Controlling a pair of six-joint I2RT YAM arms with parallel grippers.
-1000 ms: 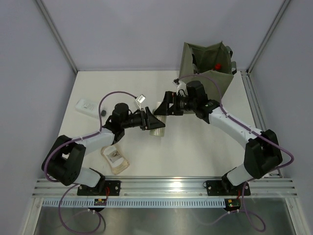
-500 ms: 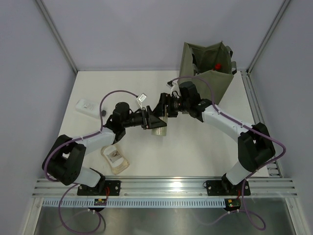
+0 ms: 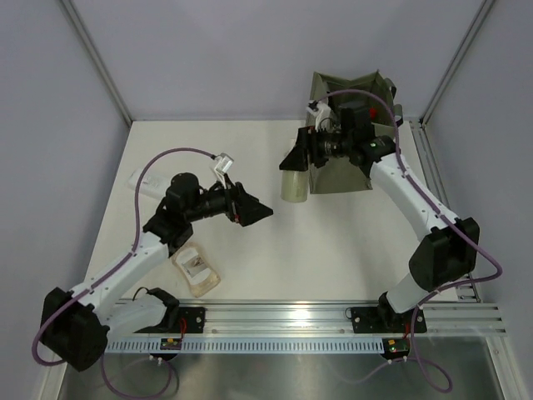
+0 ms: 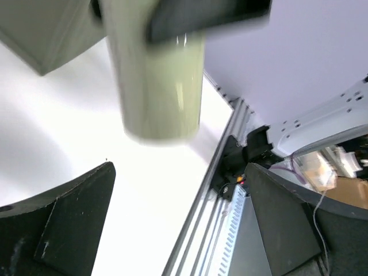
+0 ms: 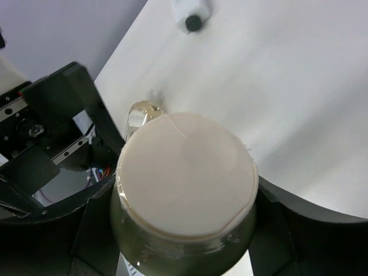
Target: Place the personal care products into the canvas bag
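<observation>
My right gripper (image 3: 297, 163) is shut on the bottle (image 3: 293, 186), a pale greenish cylinder that hangs clear of the table just left of the canvas bag (image 3: 356, 96). In the right wrist view the bottle's round whitish end (image 5: 187, 179) fills the gap between the dark fingers (image 5: 96, 230). My left gripper (image 3: 256, 212) is open and holds nothing, down and to the left of the bottle. The left wrist view looks down past the bottle (image 4: 158, 75) to the table, with the bag's corner (image 4: 43, 34) behind. A clear amber pouch (image 3: 196, 272) lies beside the left arm. The flat white bottle (image 5: 192, 11) lies at the far left.
The olive bag stands open in the back right corner against the frame post (image 3: 454, 67). A metal rail (image 3: 283, 315) runs along the near table edge. The left arm's purple cable (image 3: 171, 154) loops above the table.
The left gripper opened, let go of the bottle and drew back to the left. The right gripper closed on the bottle and carried it up and right toward the bag.
</observation>
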